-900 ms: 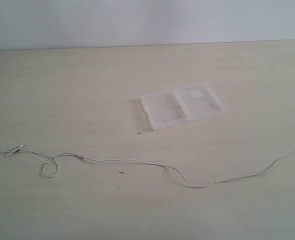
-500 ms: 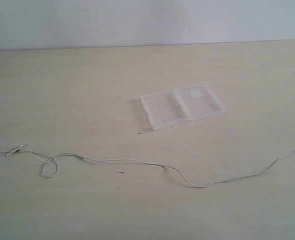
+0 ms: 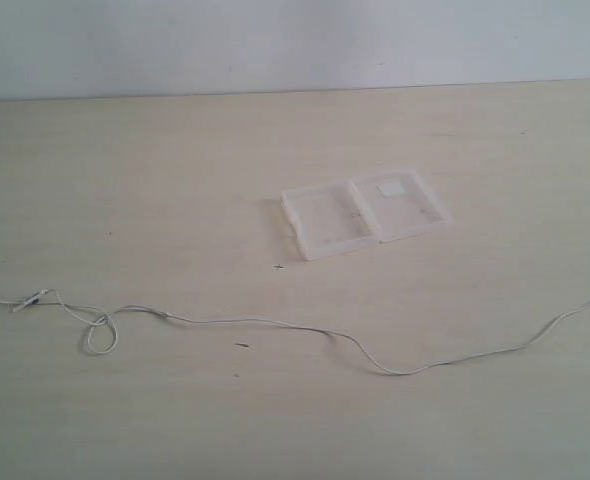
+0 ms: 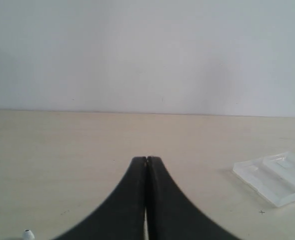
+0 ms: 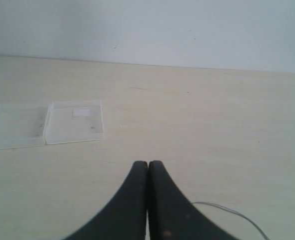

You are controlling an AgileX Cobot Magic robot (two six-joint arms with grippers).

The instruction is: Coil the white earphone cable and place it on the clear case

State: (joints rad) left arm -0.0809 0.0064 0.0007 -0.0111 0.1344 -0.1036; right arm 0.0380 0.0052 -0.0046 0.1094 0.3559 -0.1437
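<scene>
Well, the white cord (image 3: 245,321) lies stretched across the lower part of the frame, with a small loop at lower left, well apart from the clear box (image 3: 365,213) lying open near the middle. The left gripper (image 4: 146,160) and the right gripper (image 5: 148,164) are both pressed together — holding nothing

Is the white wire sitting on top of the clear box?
No, the white earphone cable lies stretched out on the table, apart from the clear case and not touching it.
</scene>
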